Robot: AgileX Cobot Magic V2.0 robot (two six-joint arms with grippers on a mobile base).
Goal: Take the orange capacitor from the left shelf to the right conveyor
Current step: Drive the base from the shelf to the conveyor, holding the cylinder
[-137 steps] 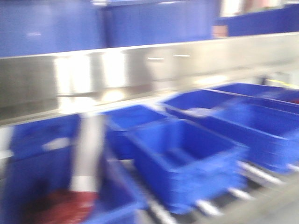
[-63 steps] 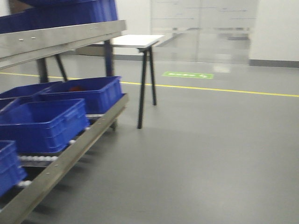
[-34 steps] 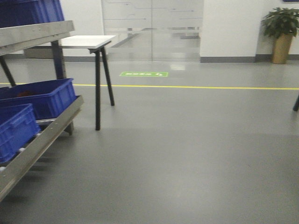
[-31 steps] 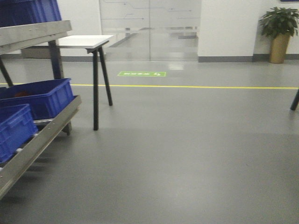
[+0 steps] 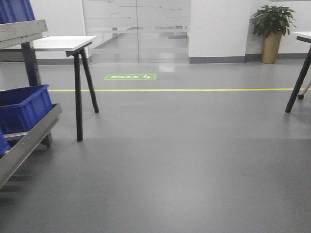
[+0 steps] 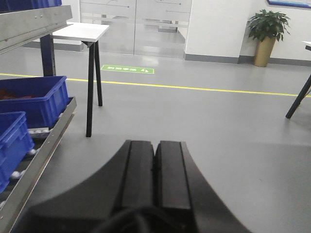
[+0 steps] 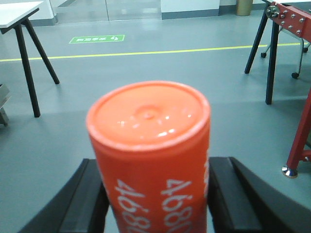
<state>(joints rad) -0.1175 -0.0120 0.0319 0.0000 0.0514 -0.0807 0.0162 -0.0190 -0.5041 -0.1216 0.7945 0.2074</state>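
A grey floor (image 5: 184, 160) fills most of every view, crossed far off by a thin yellow line (image 5: 204, 90) with a green floor sign (image 5: 130, 76) just beyond it. At the left edge stands the steel shelf (image 5: 28, 140), its lower rail sloping towards the camera. A blue bin (image 5: 24, 108) sits on that lower level, and the left wrist view shows a second bin in front of it. Just beside the shelf is a white table (image 5: 60, 42) on black legs. A potted plant (image 5: 271, 30) stands against the far wall at the right, and near it a black table leg (image 5: 297, 80) slants down.

In the right wrist view a red frame (image 7: 300, 138) with bolts along its top comes in at the right edge (no belt shows in any view).

The left gripper (image 6: 155, 145) has its two black fingers pressed flat together with nothing between them. The right gripper (image 7: 158, 167) clamps the orange capacitor (image 7: 148, 126): one black finger (image 7: 90, 199) lies against each side of it. The capacitor stands upright with its round end towards the camera and white "4680" on its side. It is off the shelf, held above the open floor.
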